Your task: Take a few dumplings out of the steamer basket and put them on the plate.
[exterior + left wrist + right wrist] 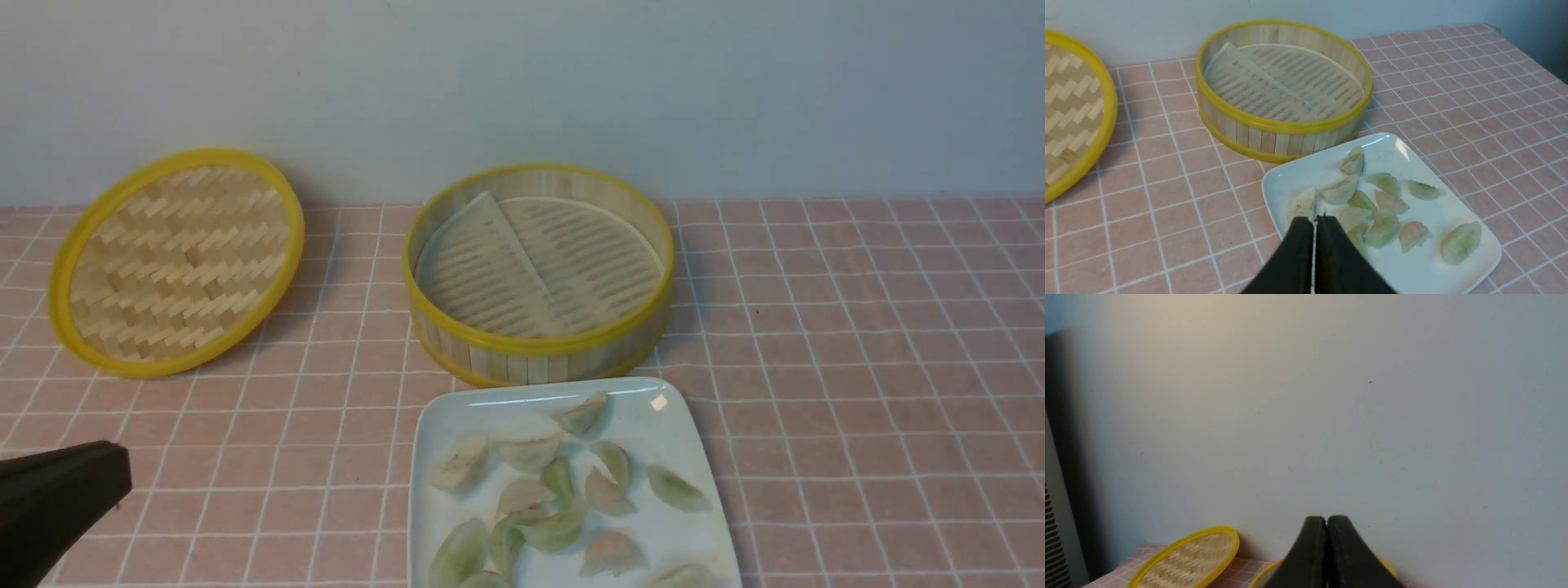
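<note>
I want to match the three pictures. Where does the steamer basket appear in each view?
Front view: the steamer basket in the centre, just behind the plate.
Left wrist view: steamer basket beyond the plate, past the shut left gripper.
Right wrist view: only yellow rim slivers behind the shut right gripper.
Shared landmark: the woven lid, on the basket's left.
</note>
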You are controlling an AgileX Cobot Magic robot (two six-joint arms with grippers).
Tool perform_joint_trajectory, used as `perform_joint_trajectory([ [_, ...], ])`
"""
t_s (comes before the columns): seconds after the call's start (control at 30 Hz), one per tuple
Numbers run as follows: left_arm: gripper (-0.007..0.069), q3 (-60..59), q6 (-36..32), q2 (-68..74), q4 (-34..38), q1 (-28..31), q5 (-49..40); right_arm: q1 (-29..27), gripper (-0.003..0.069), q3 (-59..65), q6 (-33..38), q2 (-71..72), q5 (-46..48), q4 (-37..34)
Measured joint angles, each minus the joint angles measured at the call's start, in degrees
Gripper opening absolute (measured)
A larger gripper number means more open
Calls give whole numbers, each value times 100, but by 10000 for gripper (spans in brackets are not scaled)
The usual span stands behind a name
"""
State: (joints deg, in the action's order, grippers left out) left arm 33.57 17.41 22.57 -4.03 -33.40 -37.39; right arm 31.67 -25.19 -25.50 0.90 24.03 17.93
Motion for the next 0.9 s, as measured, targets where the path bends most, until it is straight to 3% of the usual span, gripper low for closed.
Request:
perform_joint_trajectory([
  [0.3, -6, 0, -10, -30, -11, 0, 0, 0, -15, 0, 5, 0, 0, 0],
  [0.53, -6, -340, -603, -125, -421, 96, 421, 0, -15, 0, 16, 0, 0, 0],
  [0.73, -6, -1757, -1479, -863, 73, 1591, 1604, 0, -15, 0, 16, 0, 0, 0],
  [0.9, -6, -2922, -1654, -1759, 357, 2744, 2022, 0, -15, 0, 16, 0, 0, 0],
])
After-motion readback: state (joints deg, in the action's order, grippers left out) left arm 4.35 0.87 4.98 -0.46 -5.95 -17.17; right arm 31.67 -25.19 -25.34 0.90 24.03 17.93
